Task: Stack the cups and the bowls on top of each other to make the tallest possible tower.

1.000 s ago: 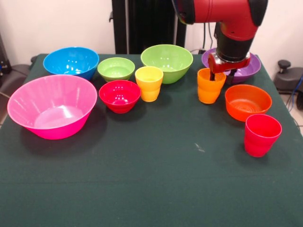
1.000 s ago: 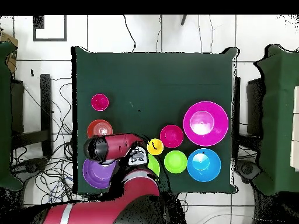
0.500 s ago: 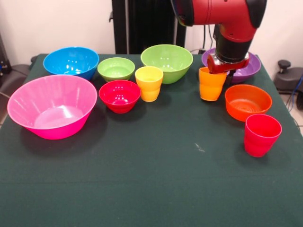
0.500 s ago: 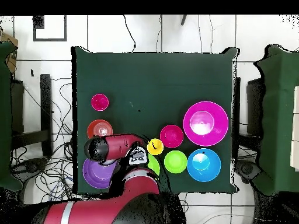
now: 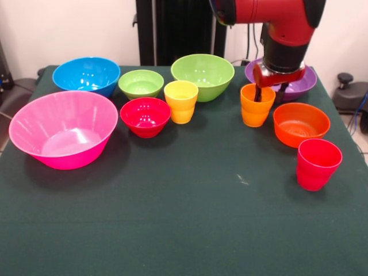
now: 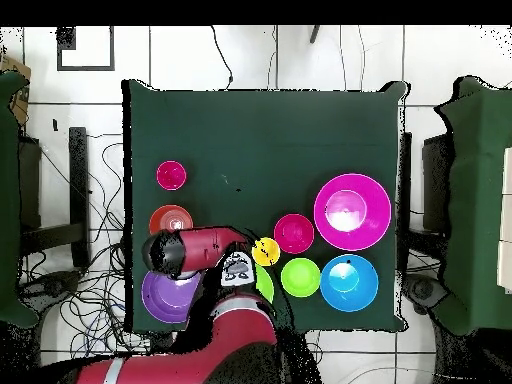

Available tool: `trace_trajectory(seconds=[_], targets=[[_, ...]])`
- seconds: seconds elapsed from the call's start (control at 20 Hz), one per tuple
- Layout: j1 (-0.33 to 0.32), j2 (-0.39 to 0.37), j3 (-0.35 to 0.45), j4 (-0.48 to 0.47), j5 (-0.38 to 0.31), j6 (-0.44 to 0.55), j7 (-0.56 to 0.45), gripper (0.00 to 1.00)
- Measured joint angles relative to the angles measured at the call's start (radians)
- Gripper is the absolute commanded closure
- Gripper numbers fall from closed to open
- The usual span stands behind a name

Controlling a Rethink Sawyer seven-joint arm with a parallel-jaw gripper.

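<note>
The orange cup (image 5: pixel 255 106) stands upright on the cloth in front of the purple bowl (image 5: pixel 305 81). My gripper (image 5: pixel 269 95) is open astride the cup's right wall, one finger inside and one outside. The orange bowl (image 5: pixel 301 123) and the red cup (image 5: pixel 318 163) sit to its right. To its left are the yellow cup (image 5: pixel 181 101), the red bowl (image 5: pixel 145 116), the small green bowl (image 5: pixel 141 84), the lime bowl (image 5: pixel 202 75), the blue bowl (image 5: pixel 86 75) and the pink bowl (image 5: pixel 62 129). Nothing is stacked. In the overhead view my arm (image 6: pixel 195 250) hides the orange cup and the gripper.
The green cloth table (image 5: pixel 184 230) has open room along its near half in the front view. In the overhead view, cables lie on the floor (image 6: pixel 90 200) beside the table.
Half a second ago the orange cup was raised slightly and tilted under the gripper. Now it is back down and upright, and the gripper sits a little higher.
</note>
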Motion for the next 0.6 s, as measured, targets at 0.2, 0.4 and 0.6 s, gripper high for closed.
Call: trace_trajectory(seconds=[0.2,0.4,0.6], targets=[[-0.001,-0.046,0.0,0.0,0.0,0.007,0.0,0.0],[-0.001,-0.076,0.0,0.0,0.0,0.016,0.0,0.0],[-0.001,-0.091,0.0,0.0,0.0,0.028,0.0,0.0]])
